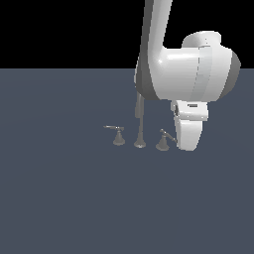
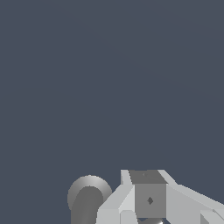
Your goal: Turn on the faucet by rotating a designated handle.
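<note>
1. One robot arm [image 1: 188, 74], big and white, comes down from the top of the exterior view, right of the middle.
2. Its tool [image 1: 187, 136] hangs low, close to the dark blue-grey tabletop [image 1: 59, 198].
3. Three small grey metal parts stand in a row near the middle of the exterior view. Together they make the faucet [image 1: 140, 130].
4. The middle part is a tall thin spout [image 1: 139, 121] on a wide foot. Its top goes behind the arm.
5. On the exterior view's left of the spout stands the smaller handle [image 1: 117, 135]. Its thin lever points to the exterior view's left.
6. On the exterior view's right of the spout stands the handle [image 1: 163, 140] with the thicker bar, on a cone base.
7. That bar slants toward the tool, and its far end goes behind the tool's white body.
8. I cannot tell if the tool is touching the bar.
9. I cannot tell how far open the tool is, or if it has hold of anything. The fingers are hidden in the exterior view.
10. In the wrist view, grey and white blocks of the tool [image 2: 151, 199] fill the lower right of the frame.
11. A round grey metal piece [image 2: 89, 197] sits just beside them at the lower edge. I cannot tell which part of the faucet it is.
</note>
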Robot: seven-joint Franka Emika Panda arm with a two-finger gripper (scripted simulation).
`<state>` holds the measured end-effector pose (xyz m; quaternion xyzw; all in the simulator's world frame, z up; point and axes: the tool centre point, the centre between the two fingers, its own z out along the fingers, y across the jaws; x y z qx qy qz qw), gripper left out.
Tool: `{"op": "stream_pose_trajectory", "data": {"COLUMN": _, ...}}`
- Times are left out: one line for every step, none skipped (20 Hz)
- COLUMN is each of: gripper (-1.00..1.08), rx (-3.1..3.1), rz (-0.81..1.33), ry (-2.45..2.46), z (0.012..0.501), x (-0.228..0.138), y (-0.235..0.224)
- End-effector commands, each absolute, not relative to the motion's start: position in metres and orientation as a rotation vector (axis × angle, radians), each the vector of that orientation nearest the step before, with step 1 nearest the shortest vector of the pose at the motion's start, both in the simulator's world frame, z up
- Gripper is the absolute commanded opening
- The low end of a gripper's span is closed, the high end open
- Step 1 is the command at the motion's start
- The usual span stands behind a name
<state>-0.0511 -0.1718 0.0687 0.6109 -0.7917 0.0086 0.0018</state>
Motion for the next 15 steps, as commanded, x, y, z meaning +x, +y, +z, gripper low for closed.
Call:
{"op": "stream_pose_trajectory", "data": {"gripper": -1.0, "rx": 1.98, "rz": 0.002, "ry": -2.439, "z": 0.065, "x": -0.05, "y": -0.131}}
{"op": "stream_pose_trajectory", "data": {"gripper": -1.0, "rx": 1.983, "rz": 0.0, "ry": -2.437, "z": 0.065, "x": -0.051, "y": -0.125}}
{"op": "stream_pose_trajectory", "data": {"gripper": -1.0, "rx": 1.983, "rz": 0.0, "ry": -2.437, "z": 0.065, "x": -0.051, "y": -0.125}}
{"op": "stream_pose_trajectory", "data": {"gripper": -1.0, "rx": 1.92, "rz": 0.021, "ry": -2.477, "z": 0.067, "x": -0.055, "y": -0.158}}
{"op": "stream_pose_trajectory", "data": {"gripper": -1.0, "rx": 1.926, "rz": 0.019, "ry": -2.473, "z": 0.067, "x": -0.052, "y": -0.152}}
{"op": "stream_pose_trajectory", "data": {"gripper": -1.0, "rx": 1.932, "rz": 0.017, "ry": -2.469, "z": 0.067, "x": -0.049, "y": -0.145}}
{"op": "stream_pose_trajectory", "data": {"gripper": -1.0, "rx": 1.938, "rz": 0.015, "ry": -2.465, "z": 0.067, "x": -0.046, "y": -0.138}}
{"op": "stream_pose_trajectory", "data": {"gripper": -1.0, "rx": 1.944, "rz": 0.013, "ry": -2.462, "z": 0.066, "x": -0.043, "y": -0.132}}
{"op": "stream_pose_trajectory", "data": {"gripper": -1.0, "rx": 1.95, "rz": 0.011, "ry": -2.458, "z": 0.066, "x": -0.041, "y": -0.125}}
{"op": "stream_pose_trajectory", "data": {"gripper": -1.0, "rx": 1.956, "rz": 0.009, "ry": -2.454, "z": 0.066, "x": -0.038, "y": -0.118}}
{"op": "stream_pose_trajectory", "data": {"gripper": -1.0, "rx": 1.962, "rz": 0.007, "ry": -2.45, "z": 0.066, "x": -0.035, "y": -0.112}}
{"op": "stream_pose_trajectory", "data": {"gripper": -1.0, "rx": 1.968, "rz": 0.005, "ry": -2.446, "z": 0.065, "x": -0.033, "y": -0.105}}
{"op": "stream_pose_trajectory", "data": {"gripper": -1.0, "rx": 1.974, "rz": 0.003, "ry": -2.442, "z": 0.065, "x": -0.03, "y": -0.098}}
{"op": "stream_pose_trajectory", "data": {"gripper": -1.0, "rx": 1.98, "rz": 0.001, "ry": -2.439, "z": 0.065, "x": -0.028, "y": -0.092}}
{"op": "stream_pose_trajectory", "data": {"gripper": -1.0, "rx": 1.98, "rz": 0.001, "ry": -2.439, "z": 0.065, "x": -0.028, "y": -0.092}}
